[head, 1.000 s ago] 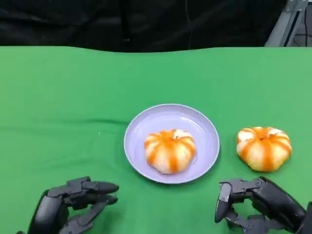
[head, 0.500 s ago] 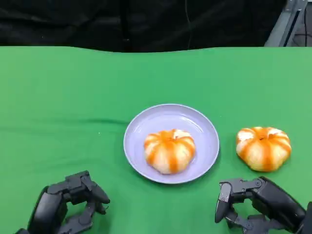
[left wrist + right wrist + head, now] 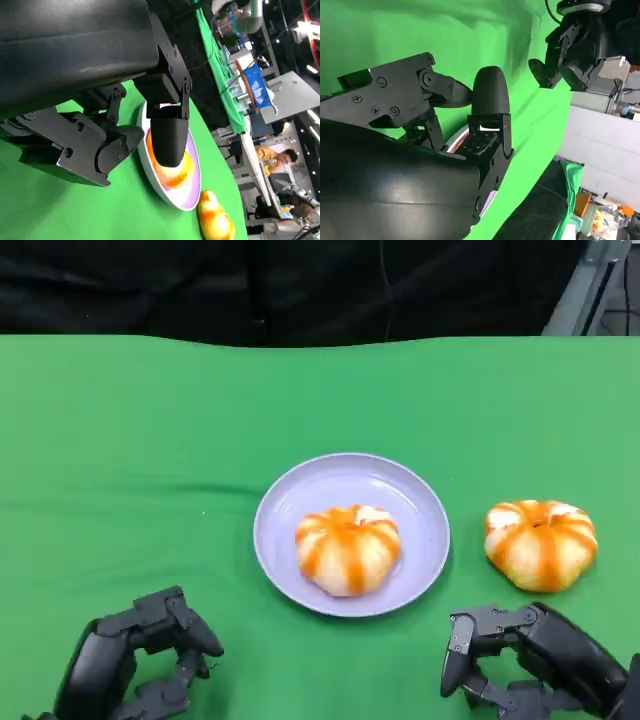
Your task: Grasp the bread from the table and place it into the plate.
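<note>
— Where's the bread right now?

— There are two pieces. One bun point(image 3: 348, 549) already sits in the plate point(image 3: 300, 502), slightly toward the near side of it. The other bun point(image 3: 541, 543) lies on the green desk point(image 3: 150, 440) just beside the plate, on the robot's right, not touching the rim.

— And the hands?

— Both are low at the near edge of the desk, holding nothing. The left hand point(image 3: 135, 665) is near the left corner, well apart from the plate; its fingers point(image 3: 190, 632) are curled in on themselves with nothing between them. From the left wrist camera, those fingers point(image 3: 169, 135) bend inward in front of the plate point(image 3: 192, 202), with the plated bun point(image 3: 181, 172) behind them and the loose bun point(image 3: 215, 220) beyond the plate's edge.

— The right one?

— The right hand point(image 3: 535, 660) sits just on the near side of the loose bun, close to it but not touching. Its fingers point(image 3: 458, 640) are nearly closed and bent downward — empty. The right wrist camera shows the fingertips nearly together over green cloth, a sliver of the plate's rim point(image 3: 455, 142) between them, and the left hand point(image 3: 565, 45) farther off.

— Anything else around?

— A dark backdrop behind the desk; a person point(image 3: 274, 156) in the far background of the left wrist camera.
</note>
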Controlling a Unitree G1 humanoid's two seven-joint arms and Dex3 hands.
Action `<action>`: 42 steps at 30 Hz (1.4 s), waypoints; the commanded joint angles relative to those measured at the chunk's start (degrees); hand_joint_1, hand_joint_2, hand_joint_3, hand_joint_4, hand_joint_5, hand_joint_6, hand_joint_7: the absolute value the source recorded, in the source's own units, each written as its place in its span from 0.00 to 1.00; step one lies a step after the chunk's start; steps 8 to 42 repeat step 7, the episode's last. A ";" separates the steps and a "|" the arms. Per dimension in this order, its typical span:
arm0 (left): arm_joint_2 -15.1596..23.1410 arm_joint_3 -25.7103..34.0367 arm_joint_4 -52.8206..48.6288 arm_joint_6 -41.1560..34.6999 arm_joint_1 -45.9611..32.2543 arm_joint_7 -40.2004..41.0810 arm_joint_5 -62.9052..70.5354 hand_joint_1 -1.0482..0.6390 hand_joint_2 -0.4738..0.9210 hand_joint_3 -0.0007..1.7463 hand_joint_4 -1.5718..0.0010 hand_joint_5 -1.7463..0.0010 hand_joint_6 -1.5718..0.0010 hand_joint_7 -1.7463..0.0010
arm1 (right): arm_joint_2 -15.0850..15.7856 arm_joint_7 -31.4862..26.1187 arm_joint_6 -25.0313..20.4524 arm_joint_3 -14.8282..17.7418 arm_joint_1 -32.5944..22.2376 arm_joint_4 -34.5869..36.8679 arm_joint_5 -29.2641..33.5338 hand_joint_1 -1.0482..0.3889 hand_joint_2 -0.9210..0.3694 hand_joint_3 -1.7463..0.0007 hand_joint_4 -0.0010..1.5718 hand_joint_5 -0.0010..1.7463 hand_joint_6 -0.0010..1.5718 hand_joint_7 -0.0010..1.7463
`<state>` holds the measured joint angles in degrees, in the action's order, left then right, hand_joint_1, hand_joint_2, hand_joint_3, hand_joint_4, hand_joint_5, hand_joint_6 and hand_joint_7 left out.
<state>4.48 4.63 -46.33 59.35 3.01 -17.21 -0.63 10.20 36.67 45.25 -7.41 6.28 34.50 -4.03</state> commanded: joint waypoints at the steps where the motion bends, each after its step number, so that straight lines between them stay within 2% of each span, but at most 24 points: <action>1: 1.24 -0.41 -0.14 1.10 -0.43 0.89 0.40 0.62 0.77 0.60 0.51 0.09 0.48 0.23 | 0.96 -0.93 0.22 0.78 -0.80 -1.23 -0.43 0.66 0.12 0.57 0.46 0.95 0.51 0.67; 42: 1.31 -0.94 0.52 1.14 -0.86 1.04 0.59 0.62 0.76 0.60 0.51 0.10 0.47 0.24 | 0.98 -1.70 -0.79 0.66 -1.48 -2.70 -0.34 0.66 0.12 0.56 0.46 0.95 0.51 0.66</action>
